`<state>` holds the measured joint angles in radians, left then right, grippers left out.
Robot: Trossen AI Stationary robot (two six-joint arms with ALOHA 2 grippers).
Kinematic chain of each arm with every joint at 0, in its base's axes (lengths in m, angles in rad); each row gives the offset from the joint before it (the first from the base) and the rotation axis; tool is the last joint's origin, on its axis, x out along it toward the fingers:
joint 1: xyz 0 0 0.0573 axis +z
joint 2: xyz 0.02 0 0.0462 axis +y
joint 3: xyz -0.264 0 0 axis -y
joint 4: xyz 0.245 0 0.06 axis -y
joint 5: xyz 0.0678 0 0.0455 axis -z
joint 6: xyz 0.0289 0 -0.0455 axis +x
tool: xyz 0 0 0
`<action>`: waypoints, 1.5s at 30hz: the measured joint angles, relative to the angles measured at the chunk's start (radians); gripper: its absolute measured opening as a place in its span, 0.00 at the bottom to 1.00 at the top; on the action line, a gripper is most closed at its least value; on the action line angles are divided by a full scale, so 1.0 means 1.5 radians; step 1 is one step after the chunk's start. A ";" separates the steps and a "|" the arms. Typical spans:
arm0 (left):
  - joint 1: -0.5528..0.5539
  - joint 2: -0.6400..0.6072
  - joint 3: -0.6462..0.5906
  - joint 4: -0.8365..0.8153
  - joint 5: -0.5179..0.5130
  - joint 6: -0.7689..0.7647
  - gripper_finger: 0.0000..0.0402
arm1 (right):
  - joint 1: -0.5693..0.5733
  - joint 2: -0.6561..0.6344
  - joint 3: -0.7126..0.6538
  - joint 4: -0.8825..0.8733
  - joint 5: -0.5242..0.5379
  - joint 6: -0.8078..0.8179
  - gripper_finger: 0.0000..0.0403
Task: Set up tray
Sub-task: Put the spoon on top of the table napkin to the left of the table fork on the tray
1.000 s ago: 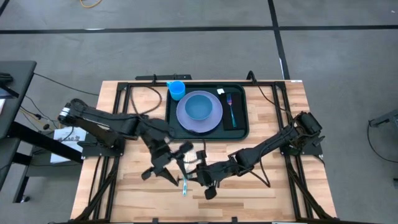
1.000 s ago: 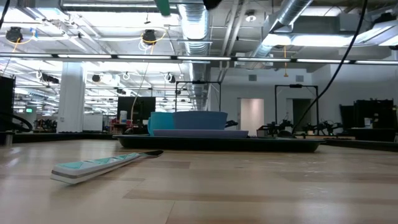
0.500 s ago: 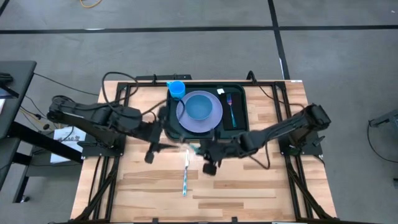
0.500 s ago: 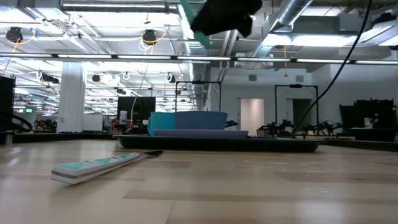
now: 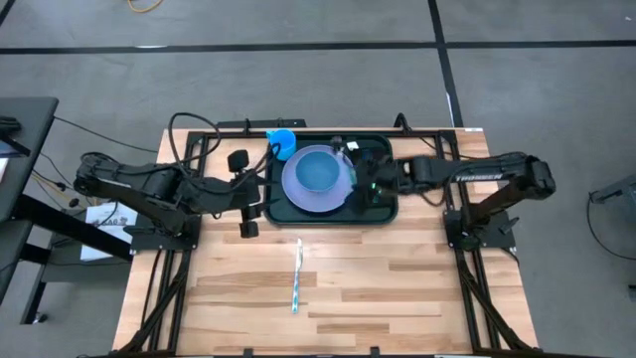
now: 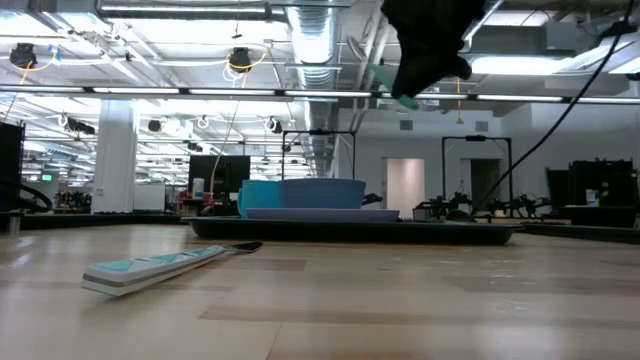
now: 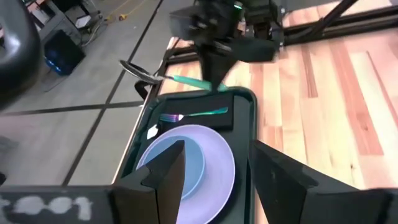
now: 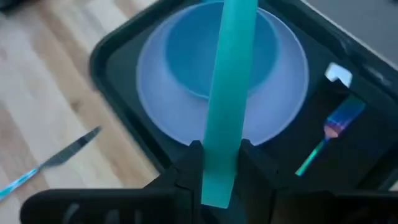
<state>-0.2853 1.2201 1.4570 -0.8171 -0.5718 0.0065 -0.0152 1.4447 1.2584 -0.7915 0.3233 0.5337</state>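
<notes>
Right end effector (image 5: 356,171) gripping teal spoon (image 8: 229,93) (bowl hidden) over tray (image 5: 388,211), left end effector (image 5: 244,195) open

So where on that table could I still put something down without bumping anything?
The bare wood in front of the tray is widest either side of the knife. The tray is crowded: cup, plate with bowl, fork. The right gripper hangs over it with a teal utensil; the left gripper is beside its left edge.

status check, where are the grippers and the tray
Right gripper shut on teal-handled spoon above tray. Left gripper open, beside tray. Knife on table.
</notes>
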 joint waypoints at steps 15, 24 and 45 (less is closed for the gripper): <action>0.000 0.001 0.000 -0.034 -0.012 -0.002 0.42 | -0.253 -0.022 -0.188 0.068 -0.205 0.045 0.16; 0.000 0.001 0.000 -0.046 -0.011 -0.007 0.42 | -0.299 0.032 -0.248 0.142 -0.324 0.085 0.16; 0.000 0.001 0.000 -0.045 0.017 -0.014 0.42 | -0.332 0.139 -0.248 0.188 -0.452 0.140 0.16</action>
<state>-0.2855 1.2213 1.4570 -0.8852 -0.5457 -0.0147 -0.5133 1.6535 0.8871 -0.5088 -0.3548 0.7433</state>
